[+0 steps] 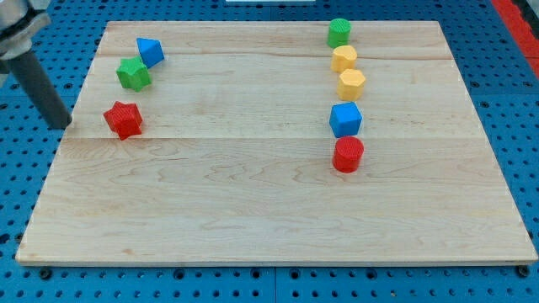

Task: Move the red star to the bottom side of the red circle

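Observation:
The red star lies near the left edge of the wooden board. The red circle stands at the view's right of centre, far from the star. My tip is at the board's left edge, a short gap to the left of the red star and not touching it. The dark rod rises from it toward the view's top left.
A green star and a blue triangle-like block lie above the red star. A blue block, two yellow blocks and a green circle line up above the red circle.

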Motion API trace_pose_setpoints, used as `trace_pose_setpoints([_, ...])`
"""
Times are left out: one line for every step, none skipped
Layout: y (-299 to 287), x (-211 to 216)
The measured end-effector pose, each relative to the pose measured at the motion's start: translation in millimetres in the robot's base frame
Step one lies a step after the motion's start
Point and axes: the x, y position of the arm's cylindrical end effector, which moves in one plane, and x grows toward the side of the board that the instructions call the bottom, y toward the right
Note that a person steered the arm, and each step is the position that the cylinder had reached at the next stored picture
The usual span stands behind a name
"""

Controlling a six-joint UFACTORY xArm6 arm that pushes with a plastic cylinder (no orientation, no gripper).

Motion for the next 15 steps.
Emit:
trace_pose_setpoints([73,-3])
trace_pose_setpoints([142,-7])
trace_pose_setpoints([206,-9])
trace_pose_setpoints([205,-22])
trace_pose_setpoints([181,-26])
trace_pose_setpoints([159,-16])
trace_pose_setpoints([159,18])
trace_pose_setpoints([187,44])
trace_pose_setpoints([161,37])
trace_pose_setpoints([115,31])
trace_pose_setpoints([98,43])
trace_pose_setpoints([135,77])
trace_pose_setpoints([223,90])
trace_pose_setpoints([280,93])
trace_pose_setpoints([295,83])
